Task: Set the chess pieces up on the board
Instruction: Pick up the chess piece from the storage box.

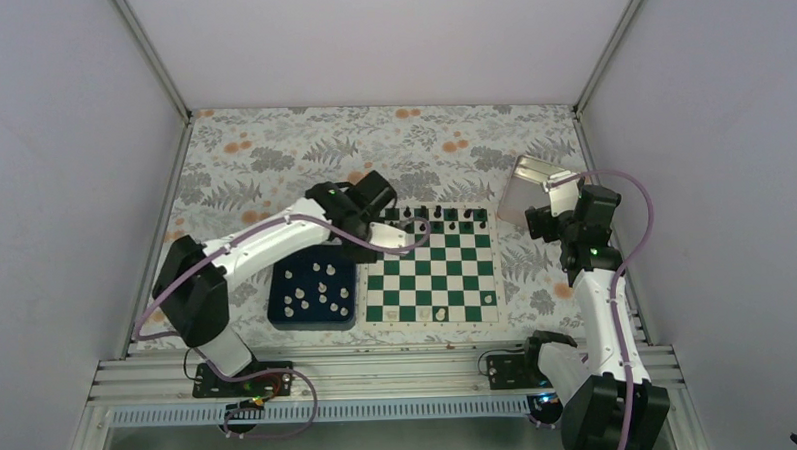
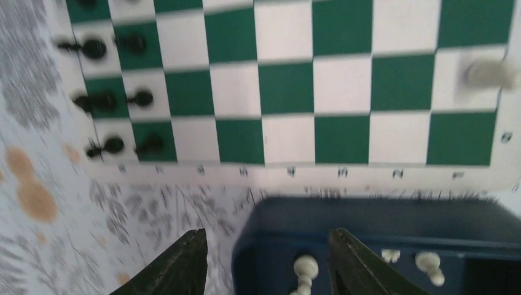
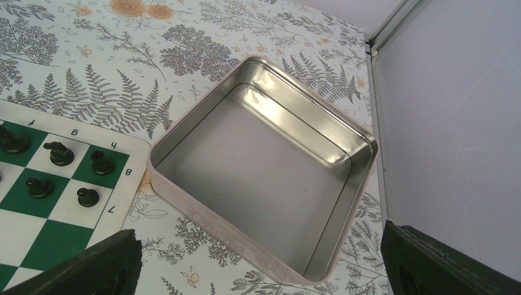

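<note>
The green and white board (image 1: 446,273) lies mid-table. Black pieces fill its far rows; two cream pieces (image 1: 441,312) stand on its near row. Several cream pieces (image 1: 317,288) sit in the navy tray (image 1: 275,307) left of the board. My left gripper (image 1: 363,248) hovers open and empty over the tray's far right corner. In the left wrist view the gripper (image 2: 267,261) brackets a cream piece (image 2: 305,269) in the tray (image 2: 381,215), with the board (image 2: 285,86) beyond. My right gripper (image 1: 549,220) is open and empty beside the board's far right corner.
An empty metal tin (image 3: 264,166) lies right of the board, below my right gripper (image 3: 264,279). Black pieces (image 3: 61,153) stand on the board corner next to it. A blurred cream piece (image 2: 488,72) stands on the board's near row. Enclosure walls rise all round.
</note>
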`<control>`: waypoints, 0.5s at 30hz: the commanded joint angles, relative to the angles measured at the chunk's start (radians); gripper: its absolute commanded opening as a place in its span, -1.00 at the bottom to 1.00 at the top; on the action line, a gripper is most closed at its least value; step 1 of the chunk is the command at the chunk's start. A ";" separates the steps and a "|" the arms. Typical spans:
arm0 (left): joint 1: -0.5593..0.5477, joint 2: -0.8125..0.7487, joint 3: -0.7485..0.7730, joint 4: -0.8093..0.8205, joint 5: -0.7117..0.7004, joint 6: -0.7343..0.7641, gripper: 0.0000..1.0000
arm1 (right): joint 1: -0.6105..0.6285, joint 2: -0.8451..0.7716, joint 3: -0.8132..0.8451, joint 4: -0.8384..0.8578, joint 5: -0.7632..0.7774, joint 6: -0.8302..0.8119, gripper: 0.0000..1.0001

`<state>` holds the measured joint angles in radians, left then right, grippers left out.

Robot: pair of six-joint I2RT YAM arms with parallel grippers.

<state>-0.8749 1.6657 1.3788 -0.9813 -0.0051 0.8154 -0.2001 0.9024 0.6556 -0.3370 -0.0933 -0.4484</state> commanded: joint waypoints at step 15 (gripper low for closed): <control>0.232 -0.044 -0.264 0.077 0.025 0.057 -0.10 | -0.014 0.001 0.002 -0.011 -0.021 -0.006 1.00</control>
<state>-0.6640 1.6024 1.1351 -0.9203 0.0017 0.8474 -0.2001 0.9028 0.6556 -0.3386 -0.0963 -0.4503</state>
